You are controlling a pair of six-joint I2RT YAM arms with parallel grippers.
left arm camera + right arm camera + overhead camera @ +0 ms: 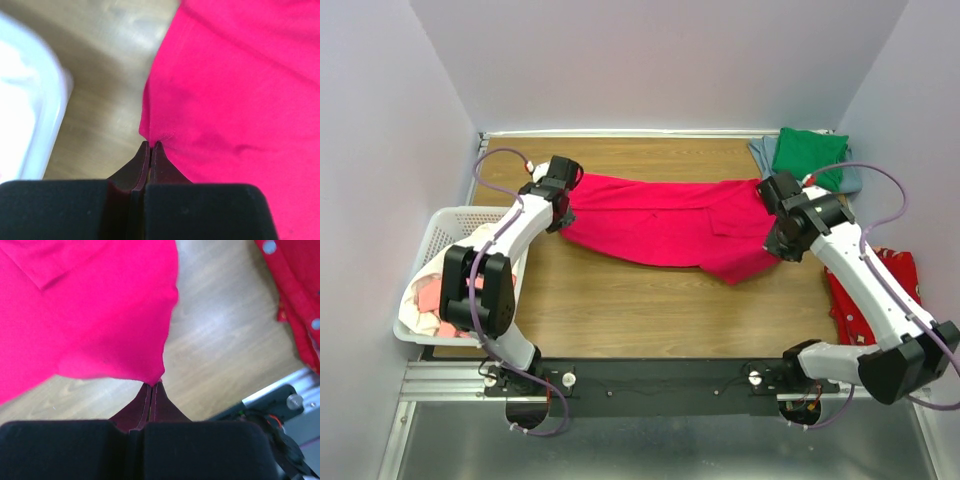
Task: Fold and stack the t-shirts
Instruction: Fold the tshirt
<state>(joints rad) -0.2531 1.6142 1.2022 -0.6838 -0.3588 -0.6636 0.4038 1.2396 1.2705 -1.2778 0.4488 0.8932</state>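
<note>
A crimson-pink t-shirt (670, 222) is stretched across the wooden table between my two arms. At the cloth's left edge, my left gripper (565, 212) is shut on it. The left wrist view shows its jaws (151, 145) pinched on a small pucker of the pink cloth (240, 90). My right gripper (773, 240) is shut on the shirt's right corner. In the right wrist view its tips (151, 385) pinch that corner and the cloth (90, 315) spreads up and to the left. A folded green t-shirt (808, 155) lies on a grey-blue one (758, 153) at the back right.
A white lattice basket (435, 232) at the left edge holds salmon-pink and white cloth (425, 300). A red garment with buttons (868, 290) (295, 290) lies at the right edge under my right arm. The metal rail (650, 385) runs along the near edge.
</note>
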